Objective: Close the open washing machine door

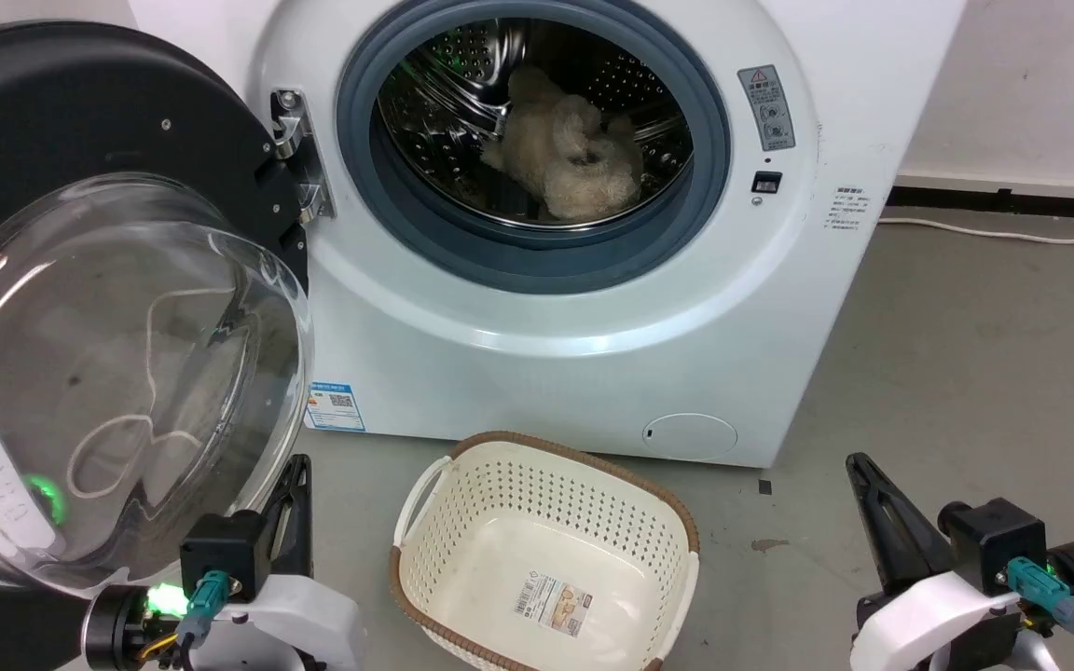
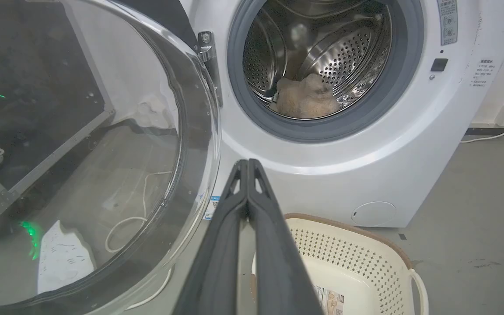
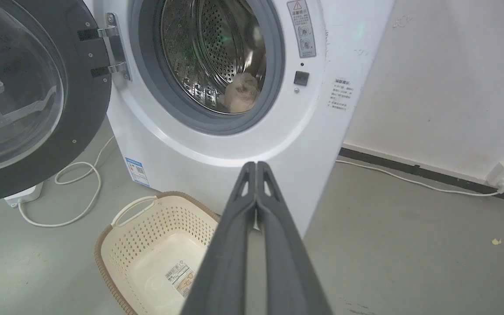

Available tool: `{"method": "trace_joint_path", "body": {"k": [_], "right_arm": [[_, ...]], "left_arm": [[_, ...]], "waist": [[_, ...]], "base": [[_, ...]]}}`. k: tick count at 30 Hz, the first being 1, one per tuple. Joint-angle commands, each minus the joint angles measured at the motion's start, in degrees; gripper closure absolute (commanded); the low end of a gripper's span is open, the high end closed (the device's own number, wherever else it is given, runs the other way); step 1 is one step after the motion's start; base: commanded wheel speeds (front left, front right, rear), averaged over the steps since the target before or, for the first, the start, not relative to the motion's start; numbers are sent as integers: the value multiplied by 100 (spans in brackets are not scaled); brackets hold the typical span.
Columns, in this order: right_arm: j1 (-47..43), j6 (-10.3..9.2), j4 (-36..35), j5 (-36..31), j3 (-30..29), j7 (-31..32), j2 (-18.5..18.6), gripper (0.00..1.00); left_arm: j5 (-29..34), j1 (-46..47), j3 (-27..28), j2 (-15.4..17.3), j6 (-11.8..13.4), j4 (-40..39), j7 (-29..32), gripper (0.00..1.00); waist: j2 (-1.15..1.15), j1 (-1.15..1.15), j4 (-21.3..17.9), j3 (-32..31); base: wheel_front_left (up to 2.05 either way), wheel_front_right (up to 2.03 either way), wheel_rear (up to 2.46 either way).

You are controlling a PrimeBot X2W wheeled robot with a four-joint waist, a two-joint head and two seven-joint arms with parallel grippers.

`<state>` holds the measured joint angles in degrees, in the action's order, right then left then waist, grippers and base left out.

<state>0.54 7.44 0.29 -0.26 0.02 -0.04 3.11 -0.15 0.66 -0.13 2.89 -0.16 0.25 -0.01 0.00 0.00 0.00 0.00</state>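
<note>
The washing machine door (image 1: 80, 140) is seen wide open, swung out to the left of the washing machine (image 1: 537, 373) and carried there on the metal hinge (image 1: 299, 154). In the head view its black rim is turned toward the camera, and the bulging glass window (image 1: 117, 373) is pushed out toward the robot. The round opening is left uncovered. The steel drum (image 1: 462, 84) is exposed inside the grey rubber ring (image 1: 537, 270), and a fluffy beige bundle (image 1: 574, 158) is found lying at the bottom of the drum.

The left tool (image 2: 247, 164) is pressed together, finger flat against finger, with nothing pinched. It is raised at the lower left, just beside the lower edge of the glass window; whether the door is touched cannot be told. In the left wrist view its tips are aimed at the white front panel below the opening, to the right of the door's edge.

The right tool (image 3: 256, 165) is likewise pressed together, and nothing is held. It is placed well apart from the door, over the floor (image 1: 966, 373) toward the machine's right corner.

A cream perforated basket (image 1: 546, 494) with a brown rim is set on the floor just in front of the machine, between the two tools. A blue label (image 1: 337, 405) is stuck low on the front panel near the door's edge, and a small round flap (image 1: 689, 436) is set low on the right. A white cable (image 3: 99, 183) is looped on the floor beneath the open door.
</note>
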Motion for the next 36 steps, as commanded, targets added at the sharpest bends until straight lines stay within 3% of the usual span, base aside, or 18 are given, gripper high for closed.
{"method": "trace_joint_path", "body": {"k": [1, 18, 19, 36], "right_arm": [[-54, 5, -29, 26, -2, 4, -24, 100], [-54, 5, -29, 26, -2, 4, -24, 100], [0, 0, 2, 2, 0, -2, 0, 0], [-36, 1, 8, 148, -58, -183, -1, 0]], "left_arm": [[15, -66, 13, -2, 16, -25, 1, 100], [15, -66, 13, -2, 16, -25, 1, 100], [-1, -2, -6, 0, -1, 3, -4, 0], [-11, -32, -69, 6, 9, -18, -183, 0]], "waist": [[0, 0, 0, 0], [0, 0, 0, 0], [0, 0, 0, 1], [0, 0, 100, -7]], "base": [[0, 0, 0], [0, 0, 0], [0, 0, 0], [0, 0, 0]]}}
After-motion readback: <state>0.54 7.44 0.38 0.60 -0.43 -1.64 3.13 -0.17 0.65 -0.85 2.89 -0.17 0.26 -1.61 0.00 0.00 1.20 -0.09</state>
